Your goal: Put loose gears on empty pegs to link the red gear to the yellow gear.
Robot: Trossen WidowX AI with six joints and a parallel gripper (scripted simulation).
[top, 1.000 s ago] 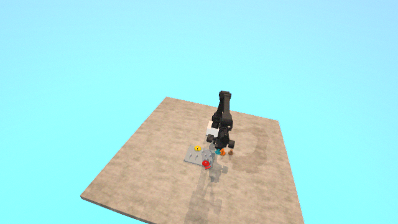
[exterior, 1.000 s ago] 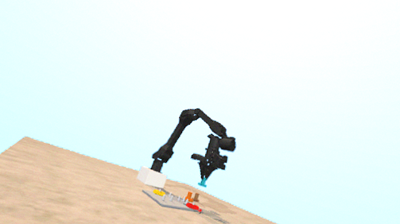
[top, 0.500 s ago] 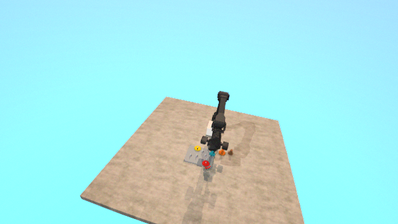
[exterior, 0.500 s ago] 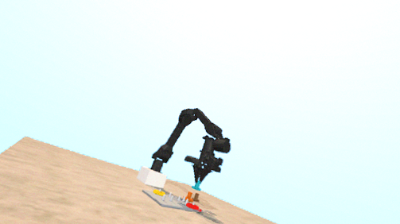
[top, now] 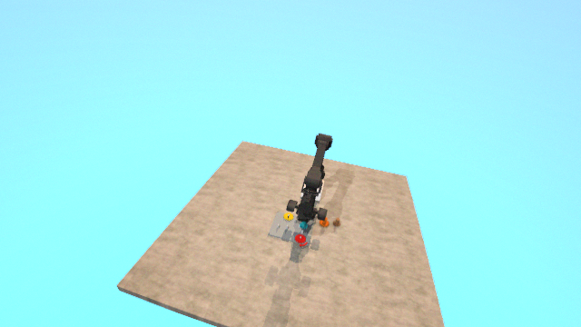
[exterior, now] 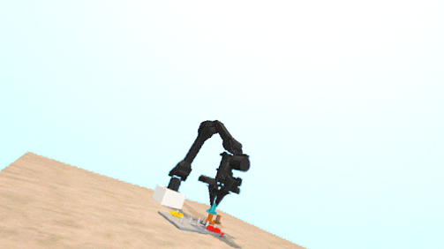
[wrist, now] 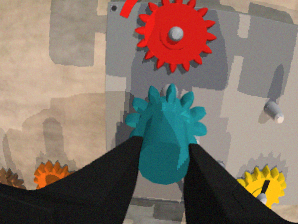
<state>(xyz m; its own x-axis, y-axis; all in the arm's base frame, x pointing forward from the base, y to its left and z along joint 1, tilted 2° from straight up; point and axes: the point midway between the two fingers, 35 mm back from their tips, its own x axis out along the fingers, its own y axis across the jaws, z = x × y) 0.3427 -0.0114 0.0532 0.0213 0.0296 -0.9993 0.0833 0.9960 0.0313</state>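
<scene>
Jaws (top: 304, 222) (exterior: 214, 205) gripping teal gear (top: 303, 225) (exterior: 212, 209) (wrist: 167, 117), below red gear (top: 300, 238) (exterior: 213, 229) (wrist: 176, 35) in wrist view; centre bore over peg, lower vertically, mesh teeth gently, then press flat.

I'm looking at what reads as a bare robot test station, with a black jointed arm (top: 313, 177) (exterior: 196, 149) rising from a white block (exterior: 168, 197) on a broad, mottled tan bench (top: 204, 218) (exterior: 77, 218). A grey pegboard (top: 276, 231) (exterior: 183, 228) (wrist: 250, 65) is lying on it, carrying coloured gears, which is suggesting a lab-type setup. Beyond the bench edges I'm seeing only pale blue fading to white, so I can't place it in any particular kind of room or building.
</scene>
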